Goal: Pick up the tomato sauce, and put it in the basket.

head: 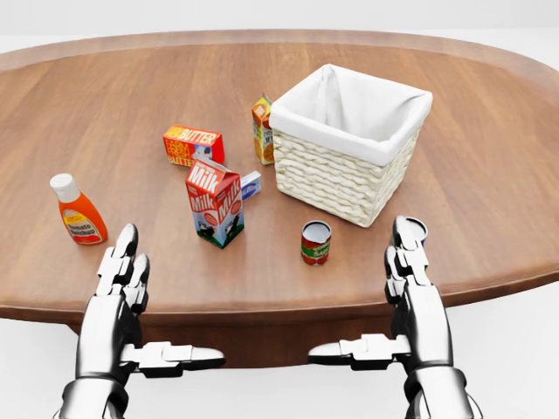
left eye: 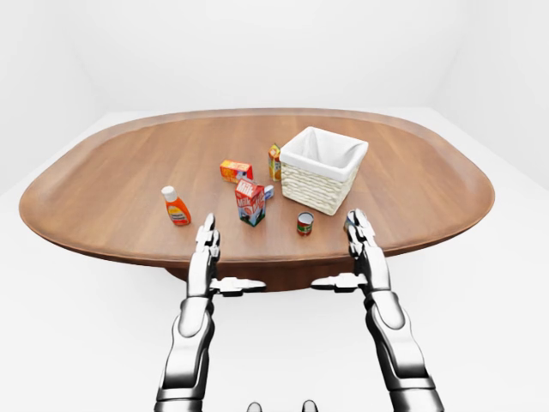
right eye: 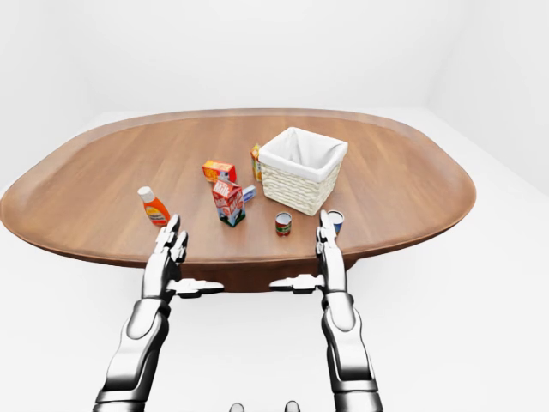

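Note:
The tomato sauce (head: 315, 243) is a small can with a red and green label. It stands upright on the wooden table (head: 489, 175), just below the left corner of the white-lined wicker basket (head: 349, 140) in the head view. My left hand (head: 124, 266) is open at the table's near edge, well left of the can, fingers straight and thumb pointing inward. My right hand (head: 408, 257) is open too, right of the can and below the basket's right corner. Neither hand touches anything.
A milk carton (head: 215, 202) stands left of the can. An orange bottle (head: 78, 210) is further left. A butter box (head: 193, 145), a small juice carton (head: 262, 129) and a bluish box (head: 251, 183) lie near the basket. Another can (right eye: 335, 221) sits partly behind my right fingers.

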Robot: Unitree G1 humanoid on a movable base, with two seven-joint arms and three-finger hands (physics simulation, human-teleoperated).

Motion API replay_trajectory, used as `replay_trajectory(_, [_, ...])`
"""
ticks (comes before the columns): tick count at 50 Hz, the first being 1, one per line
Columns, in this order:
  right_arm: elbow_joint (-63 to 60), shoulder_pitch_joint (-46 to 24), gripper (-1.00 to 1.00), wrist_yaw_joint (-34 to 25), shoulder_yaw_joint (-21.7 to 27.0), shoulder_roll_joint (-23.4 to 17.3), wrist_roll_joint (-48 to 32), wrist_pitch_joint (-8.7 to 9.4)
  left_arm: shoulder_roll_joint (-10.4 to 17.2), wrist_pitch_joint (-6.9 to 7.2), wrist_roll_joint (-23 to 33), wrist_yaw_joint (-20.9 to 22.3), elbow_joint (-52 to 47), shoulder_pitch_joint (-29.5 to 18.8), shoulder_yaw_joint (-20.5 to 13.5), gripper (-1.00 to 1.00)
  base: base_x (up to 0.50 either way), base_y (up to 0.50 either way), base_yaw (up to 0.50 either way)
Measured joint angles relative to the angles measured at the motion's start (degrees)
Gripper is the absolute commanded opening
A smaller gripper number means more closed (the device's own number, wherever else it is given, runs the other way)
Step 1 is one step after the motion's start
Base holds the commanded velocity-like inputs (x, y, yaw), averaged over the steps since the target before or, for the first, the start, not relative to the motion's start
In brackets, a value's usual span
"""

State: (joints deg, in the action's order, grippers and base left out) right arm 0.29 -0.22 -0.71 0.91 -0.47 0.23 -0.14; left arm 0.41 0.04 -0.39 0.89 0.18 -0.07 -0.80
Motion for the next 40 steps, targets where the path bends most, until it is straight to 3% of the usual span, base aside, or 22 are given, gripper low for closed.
replay_trajectory(13, [-1.02, -0.09, 1.00, -0.81, 1.20, -0.57, 0.60, 0.92, 0.51, 1.20, -0.18, 0.94, -1.03, 0.17, -0.86, 0.98, 0.00, 0.00, 0.00])
replay_trajectory(29, [-5.49, 0.39, 1.00, -1.59, 1.86, -0.84, 1.43, 4.75, 0.70, 4.96, 0.27, 1.15, -5.52, 1.05, -1.19, 0.97, 0.00, 0.00, 0.00])
replay_trajectory(40, [-9.11, 0.52, 1.00, -2.04, 2.43, -1.05, 2.17, 5.14, 0.60, 4.96, 0.90, 1.23, -9.26, 1.83, -0.92, 0.97, 0.00, 0.00, 0.00])
